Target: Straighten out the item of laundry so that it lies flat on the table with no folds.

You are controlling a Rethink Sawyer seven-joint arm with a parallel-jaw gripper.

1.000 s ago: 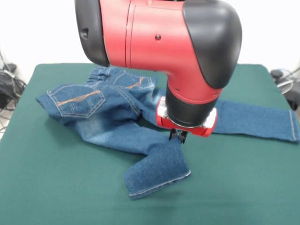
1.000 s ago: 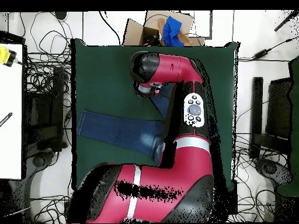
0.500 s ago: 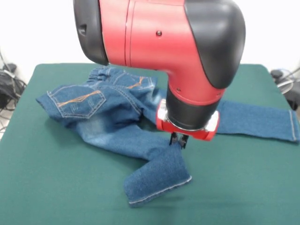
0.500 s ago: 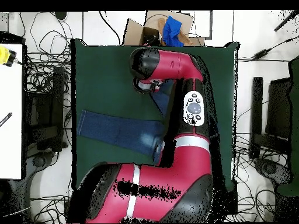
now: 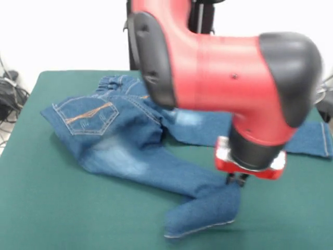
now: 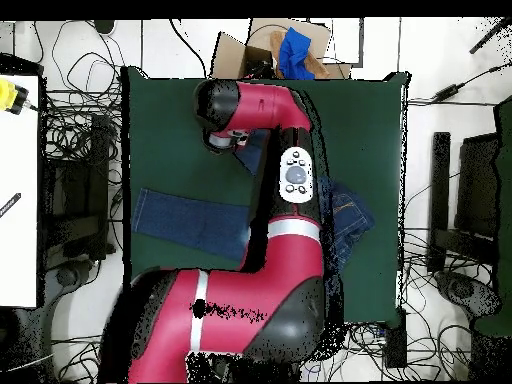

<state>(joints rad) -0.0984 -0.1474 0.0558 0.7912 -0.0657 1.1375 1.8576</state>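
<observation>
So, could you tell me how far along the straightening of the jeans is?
One leg lies flat on the table. In hand: the end effector is at the other leg of the jeans, its cuff end lifted and bent. Left: the seat and waistband are bunched.

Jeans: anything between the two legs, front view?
Only bare table cloth; front view shows a green wedge between the jeans' near leg, which the gripper touches, and far leg.

The gripper (image 5: 237, 179) has moved rightward in the front view. It has dragged the jeans (image 5: 130, 140) leg straighter.
</observation>
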